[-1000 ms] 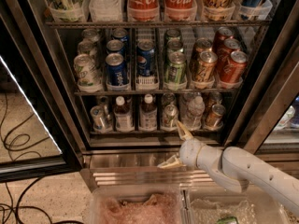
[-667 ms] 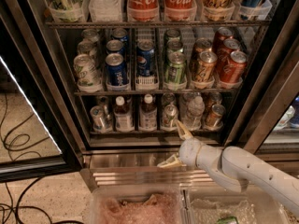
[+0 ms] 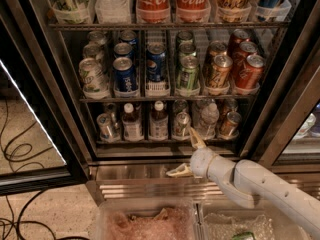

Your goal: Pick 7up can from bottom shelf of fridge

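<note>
The fridge point(image 3: 60, 109) stands with its door open. On its bottom shelf point(image 3: 165, 143) a pale silver-green 7up can point(image 3: 181, 124) sits in the middle, between white-capped bottles point(image 3: 158, 120) and a clear bottle point(image 3: 207, 119). My gripper point(image 3: 185, 153) hangs open just in front of the shelf's steel edge, slightly right of and below the can. Its upper finger point(image 3: 195, 136) points up near the can's base, and the lower finger point(image 3: 177, 171) points left over the steel base panel. Nothing is between them.
A silver can point(image 3: 106, 126) sits at the shelf's left and a copper-orange can point(image 3: 230, 124) at its right. The rack above holds blue, green and orange cans point(image 3: 187, 74). Clear plastic bins point(image 3: 145, 219) lie on the floor below. Cables point(image 3: 20, 219) trail at the left.
</note>
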You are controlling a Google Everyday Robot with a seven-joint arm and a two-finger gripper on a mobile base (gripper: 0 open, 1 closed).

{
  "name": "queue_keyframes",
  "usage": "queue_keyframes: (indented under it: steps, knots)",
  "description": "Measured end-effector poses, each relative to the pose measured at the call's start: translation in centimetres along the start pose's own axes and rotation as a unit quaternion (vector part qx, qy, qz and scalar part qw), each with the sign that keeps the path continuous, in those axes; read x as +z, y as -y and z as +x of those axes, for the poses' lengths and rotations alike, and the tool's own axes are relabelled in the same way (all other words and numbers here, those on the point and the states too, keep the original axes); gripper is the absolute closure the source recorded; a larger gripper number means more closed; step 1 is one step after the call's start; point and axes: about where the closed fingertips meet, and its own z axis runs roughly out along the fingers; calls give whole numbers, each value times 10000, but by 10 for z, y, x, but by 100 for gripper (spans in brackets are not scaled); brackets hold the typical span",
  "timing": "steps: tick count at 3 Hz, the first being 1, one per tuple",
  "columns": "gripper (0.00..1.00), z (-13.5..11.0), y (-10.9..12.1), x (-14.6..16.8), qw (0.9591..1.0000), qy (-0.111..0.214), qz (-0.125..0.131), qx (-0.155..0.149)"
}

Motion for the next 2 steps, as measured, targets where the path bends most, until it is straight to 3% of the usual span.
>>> queue_keyframes:
  steps: [1, 2]
  knots:
    - [0, 4, 23, 8, 9997, -11, 157, -160]
    - [0, 7, 29, 12, 9996, -36, 185, -189]
